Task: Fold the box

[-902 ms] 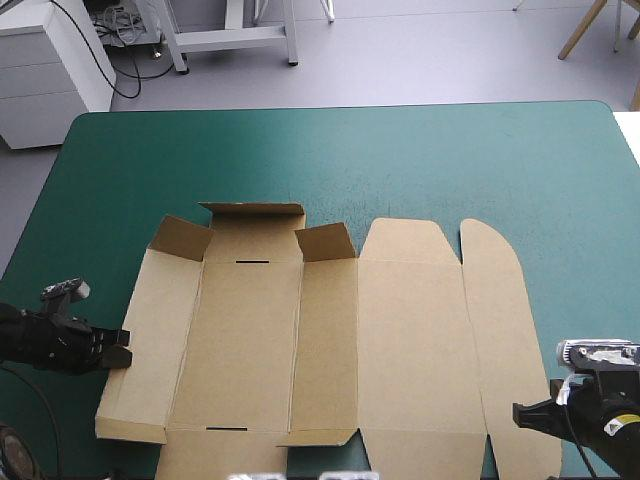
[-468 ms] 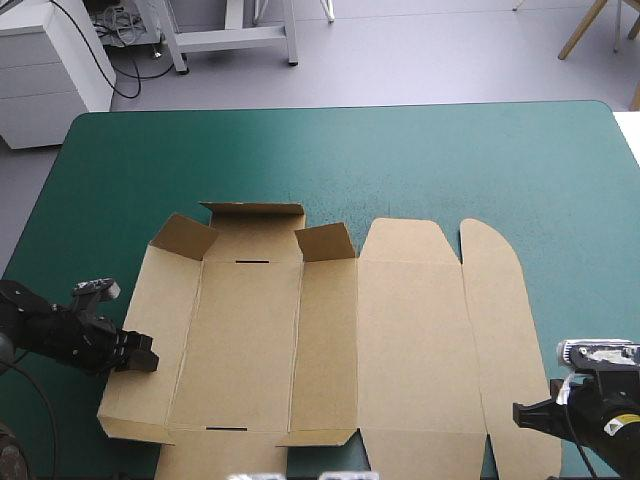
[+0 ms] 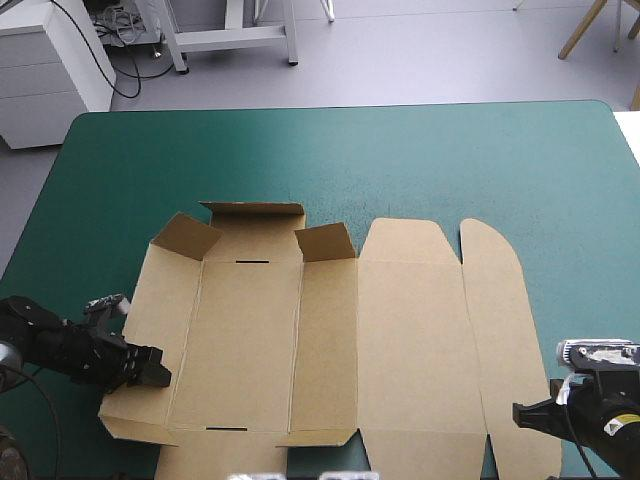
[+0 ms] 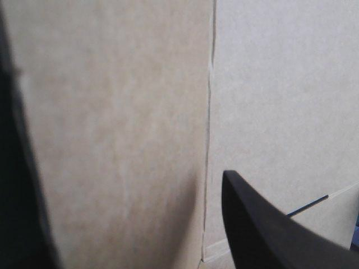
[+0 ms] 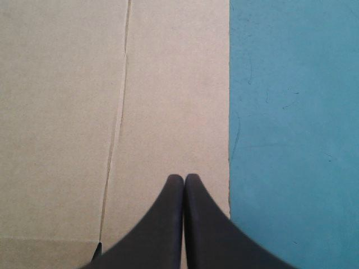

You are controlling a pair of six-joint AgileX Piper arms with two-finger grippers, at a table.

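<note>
The brown box lies as a cut sheet on the teal-green cover, mostly flat. Three short flaps along its far left side stand raised. My left gripper is open and reaches in over the outer edge of the box's leftmost panel, near the front corner. In the left wrist view brown board fills the space between its spread fingers. My right gripper is shut at the front right. Its tip rests over the box's rightmost panel, close to that panel's edge.
Bare teal-green cover runs from the box to the table's far edge. A narrower strip of cover lies right of the box. The table's left edge is close to my left arm.
My left gripper has slid rightward from the cover onto the box's leftmost panel, whose front corner has lifted slightly. The right arm has not moved.
</note>
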